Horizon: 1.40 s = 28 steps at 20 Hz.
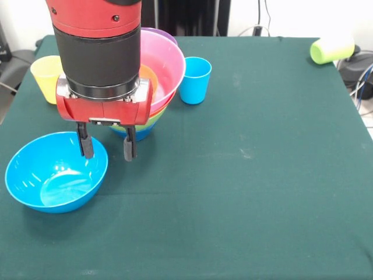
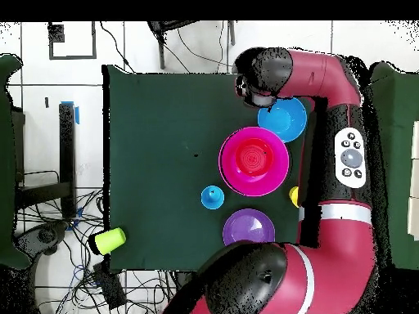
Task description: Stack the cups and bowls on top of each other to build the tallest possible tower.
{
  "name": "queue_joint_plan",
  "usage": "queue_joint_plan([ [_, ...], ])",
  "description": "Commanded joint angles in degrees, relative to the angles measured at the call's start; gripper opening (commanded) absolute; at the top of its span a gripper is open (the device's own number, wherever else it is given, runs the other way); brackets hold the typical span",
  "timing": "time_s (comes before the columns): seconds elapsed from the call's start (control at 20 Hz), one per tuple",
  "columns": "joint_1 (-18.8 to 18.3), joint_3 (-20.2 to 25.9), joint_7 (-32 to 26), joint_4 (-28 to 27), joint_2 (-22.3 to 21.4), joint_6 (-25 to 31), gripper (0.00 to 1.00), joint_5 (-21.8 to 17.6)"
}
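Note:
My gripper (image 1: 108,149) is open, jaws wide apart, well above the table near the right rim of a loose light blue bowl (image 1: 55,172); one finger (image 1: 86,146) stands over the bowl's inside, the other outside it. Behind the gripper stands the tower (image 1: 166,76): a pink bowl on top, orange-red and lime green rims below it, a blue base (image 1: 140,133). A small orange bowl (image 1: 148,76) lies inside the pink one. A purple bowl (image 1: 163,35) sits behind. The yellow cup (image 1: 46,76) and light blue cup (image 1: 195,79) stand upright. The lime green cup (image 1: 332,49) lies on its side.
The green table (image 1: 262,175) is bare to the right of the tower. In the overhead view the arm (image 2: 327,123) covers the gripper; the light blue bowl (image 2: 282,118), pink bowl (image 2: 254,159), purple bowl (image 2: 248,227) and lime cup (image 2: 108,239) show. Cables lie beyond the table edge.

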Motion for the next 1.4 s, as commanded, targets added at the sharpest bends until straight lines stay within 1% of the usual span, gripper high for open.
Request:
queue_joint_plan([
  [0.05,2.1,-0.2,-4.7,0.6,2.2,-3.0,1.0,-2.9],
  [0.3,2.6,-0.8,-4.0,0.5,2.2,-4.0,1.0,-3.7],
  [0.4,2.6,-1.0,-3.9,-0.3,2.9,-3.9,1.0,-3.8],
  [0.6,2.3,-0.5,-5.0,-1.6,4.3,-4.6,1.0,-4.0],
  [1.0,3.0,-1.3,-5.4,-2.3,4.9,-5.6,1.0,-4.7],
  [1.4,3.0,-1.4,-6.6,-4.6,7.0,-6.3,1.0,-4.9],
])
